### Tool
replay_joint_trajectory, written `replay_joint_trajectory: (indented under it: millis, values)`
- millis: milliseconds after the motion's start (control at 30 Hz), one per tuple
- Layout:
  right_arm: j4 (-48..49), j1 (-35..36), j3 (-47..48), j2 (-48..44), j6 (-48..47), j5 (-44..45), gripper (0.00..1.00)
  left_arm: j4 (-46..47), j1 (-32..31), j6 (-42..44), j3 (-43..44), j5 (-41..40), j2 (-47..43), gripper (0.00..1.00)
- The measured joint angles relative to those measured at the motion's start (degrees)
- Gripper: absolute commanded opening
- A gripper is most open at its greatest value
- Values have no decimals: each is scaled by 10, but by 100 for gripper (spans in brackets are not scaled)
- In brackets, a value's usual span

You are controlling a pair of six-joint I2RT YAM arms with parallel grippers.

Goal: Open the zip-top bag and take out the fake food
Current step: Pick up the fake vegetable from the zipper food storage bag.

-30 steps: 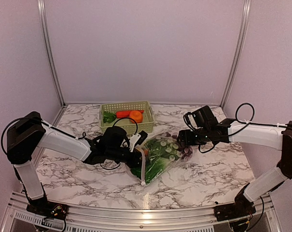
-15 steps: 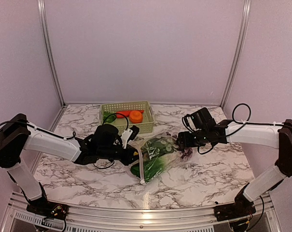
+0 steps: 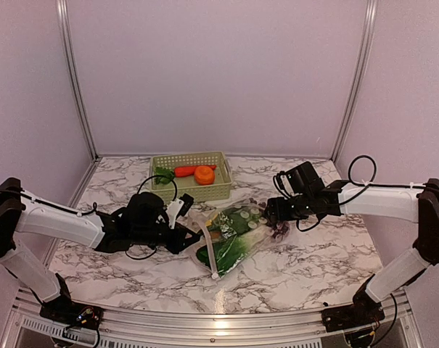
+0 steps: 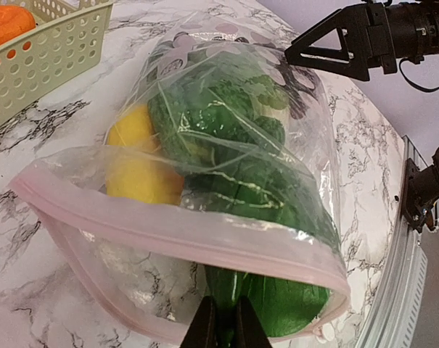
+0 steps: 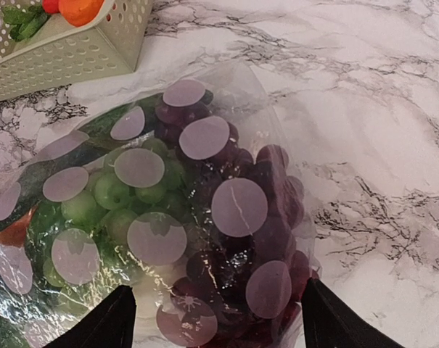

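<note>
The left gripper [image 4: 220,326] is low over the table [image 3: 313,261] at the left, its jaws closed together on a dark green piece at the mouth of the bag [image 4: 226,181]. Behind it and a little to the right, by the back wall, stands the basket [image 3: 190,190]. It holds a green leaf [image 3: 163,175], a red-orange stick [image 3: 184,171] and a round orange piece [image 3: 204,174].

The bag lies on its side in the middle of the table, just in front of the basket's right corner, and runs from the left gripper to the right one. Its mouth faces left and gapes, the pink zip strip [image 4: 168,232] parted into a loop. One side of that strip is lifted clear and the other is down on the table. The rest of the food is inside the bag: a yellow piece [image 4: 136,159] near the mouth, dark greens [image 4: 234,138] behind it, then green grapes [image 5: 125,192] and purple grapes [image 5: 270,188] at the far end. Pale round dots [image 5: 239,206] mark the plastic there.

The right gripper [image 5: 218,290] clasps that far end. Its jaws stand wide around the purple grapes, with a finger against the plastic on each side.
</note>
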Motion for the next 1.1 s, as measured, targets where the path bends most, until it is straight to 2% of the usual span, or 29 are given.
replay_joint_trajectory:
  millis: [400,800,1100]
  values:
    - [2,0,1,6,0,0,77,-71,0,-27,-66,-61,-127,0]
    - [5,0,28,30,-1,-4,77,-269,0,-108,-113,-163,-336,0]
    - [10,0,36,40,-1,-10,77,-382,0,-177,-111,-210,-406,0]
